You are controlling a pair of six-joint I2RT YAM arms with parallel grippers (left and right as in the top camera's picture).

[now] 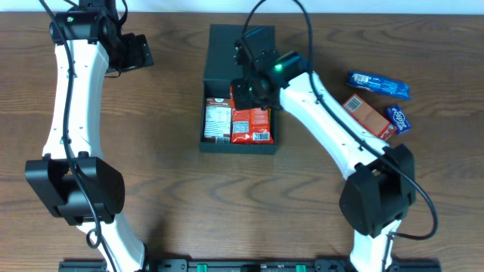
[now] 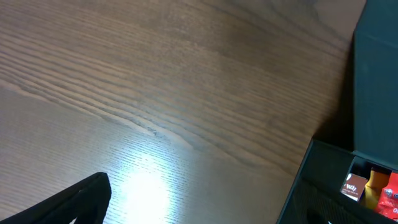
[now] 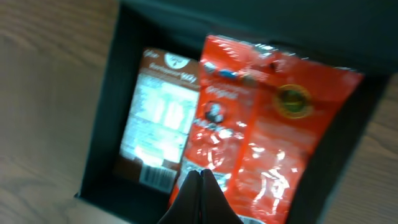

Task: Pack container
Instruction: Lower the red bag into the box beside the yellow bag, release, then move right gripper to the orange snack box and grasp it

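The container point(image 1: 237, 146) is a dark square box in the middle of the table, its flap lid point(image 1: 231, 49) folded open at the back. Inside lie a brown packet with a white label point(image 1: 218, 121) and a red packet point(image 1: 252, 126). My right gripper point(image 1: 246, 94) hovers over the back of the box. In the right wrist view its fingers point(image 3: 200, 178) are shut together and empty above the red packet point(image 3: 273, 124), the brown packet point(image 3: 158, 118) and the box wall point(image 3: 104, 118). My left gripper point(image 1: 133, 53) is open over bare table at the far left; in the left wrist view point(image 2: 199, 211) the container's corner point(image 2: 320, 177) shows.
To the right of the container lie a long blue packet point(image 1: 378, 83), a red-orange snack carton point(image 1: 368, 116) and a small blue packet point(image 1: 399, 119). The right arm stretches across the table between them and the box.
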